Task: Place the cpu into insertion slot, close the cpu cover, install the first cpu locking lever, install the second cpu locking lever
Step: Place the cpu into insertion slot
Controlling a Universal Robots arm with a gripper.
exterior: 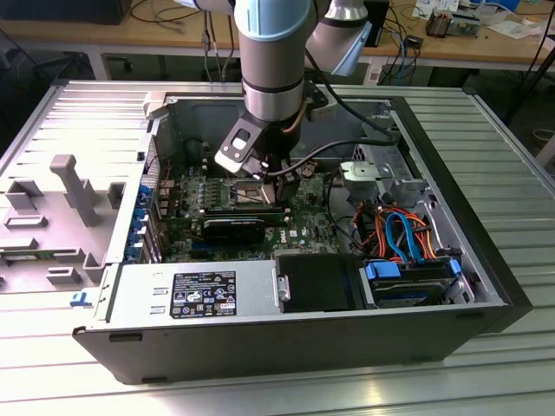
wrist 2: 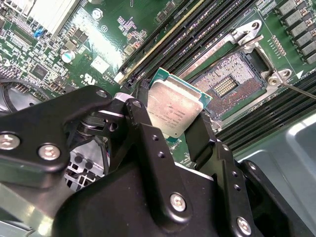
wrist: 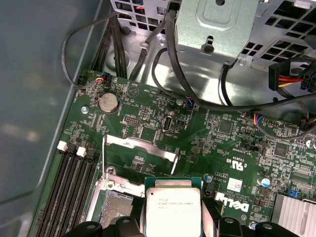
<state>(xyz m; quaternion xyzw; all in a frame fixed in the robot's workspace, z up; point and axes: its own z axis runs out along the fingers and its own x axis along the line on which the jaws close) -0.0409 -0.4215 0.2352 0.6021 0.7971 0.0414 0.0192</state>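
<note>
- Second wrist view: my gripper [wrist 2: 174,118] clenches the cpu [wrist 2: 175,106] by its edges, tilted, at the insertion slot's [wrist 2: 232,84] edge, not seated
- First wrist view: the cpu cover [wrist: 140,144] stands open, the slot bare
- I judge all four steps remain

Your site: robotics lab or electronics workshop. Evidence:
- Industrial arm [exterior: 271,61] stands over opened desktop computer case [exterior: 260,347], with motherboard [wrist: 232,143] bare beneath gripper [exterior: 282,186].
- Case sits on ribbed metal table [exterior: 486,130].
- Beyond gripper, past case's far wall, you see wooden benches [exterior: 87,35] strewn with cables [exterior: 403,39] and small electronic gear [exterior: 442,22].
- Grey plastic parts [exterior: 61,208] lie on table, well apart from gripper.
</note>
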